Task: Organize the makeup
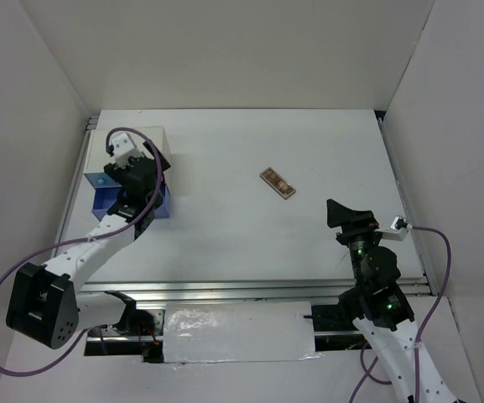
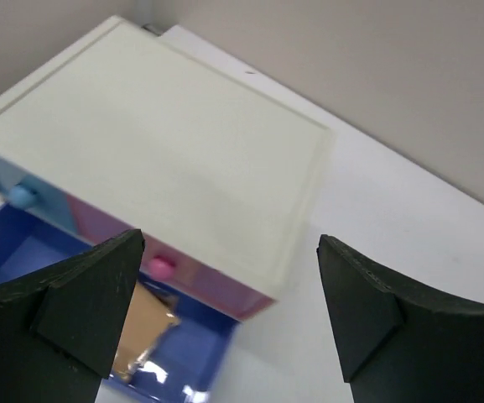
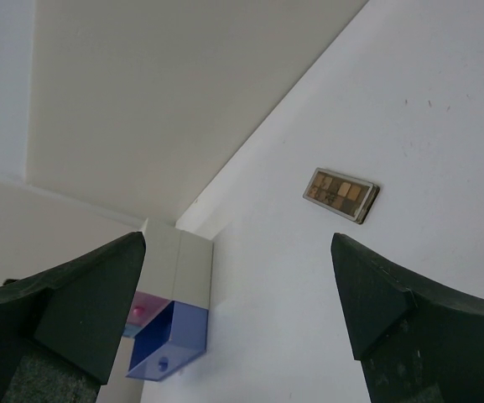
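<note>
A brown eyeshadow palette (image 1: 277,183) lies alone on the white table, right of centre; it also shows in the right wrist view (image 3: 342,194). My right gripper (image 1: 348,215) is open and empty, near and to the right of the palette (image 3: 237,311). My left gripper (image 1: 141,172) is open and empty above the front of the white drawer box (image 2: 158,159), over its pulled-out blue drawer (image 2: 191,344). A flat tan item with a shiny edge (image 2: 145,323) lies in that drawer. The other makeup is out of view.
The white box (image 1: 159,147) stands at the far left with a pink drawer and pink knob (image 2: 159,267) shut above the open blue drawer (image 3: 170,340). White walls enclose the table on three sides. A metal rail (image 1: 250,290) runs along the near edge.
</note>
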Controlling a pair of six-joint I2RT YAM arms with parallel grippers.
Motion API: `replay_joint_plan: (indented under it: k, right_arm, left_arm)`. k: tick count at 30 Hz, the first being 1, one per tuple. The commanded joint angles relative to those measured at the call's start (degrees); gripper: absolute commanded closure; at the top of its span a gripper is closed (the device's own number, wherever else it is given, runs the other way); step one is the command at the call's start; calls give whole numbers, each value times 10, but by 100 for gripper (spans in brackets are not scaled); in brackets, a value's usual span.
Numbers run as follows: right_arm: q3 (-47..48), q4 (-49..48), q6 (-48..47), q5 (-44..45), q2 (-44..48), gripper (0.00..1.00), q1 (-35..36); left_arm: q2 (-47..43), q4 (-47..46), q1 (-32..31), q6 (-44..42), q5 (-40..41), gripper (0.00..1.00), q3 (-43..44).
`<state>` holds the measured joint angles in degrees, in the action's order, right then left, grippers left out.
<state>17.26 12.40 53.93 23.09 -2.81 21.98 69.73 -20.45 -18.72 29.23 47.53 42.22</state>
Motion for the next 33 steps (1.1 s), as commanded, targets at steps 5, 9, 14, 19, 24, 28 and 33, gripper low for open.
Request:
replay_joint_plan:
  k: [5,9,14,19,24,28,33]
  right_arm:
    - [2,-36,-2,4,-7,0,1]
    - [9,-8,13,34,6,0,1]
    - [7,24,33,85,25,0,1]
    - [15,29,40,87,2,0,1]
    - [13,17,33,76,-5,0,1]
    - [9,8,28,62,-2,0,1]
    - [4,-4,26,43,3,0,2]
  left_arm:
    - [124,182,-191,5,-14,1,177]
    - [353,342,-242,14,-114,1,437]
    - [552,509,-279,73,-149,1,697]
    - [643,509,-285,166,-185,1,796]
    - [716,512,-287,281,-178,0,850]
    - [752,538,-291,374,-133,1,876]
    - [791,545,-293,448,-102,1,898]
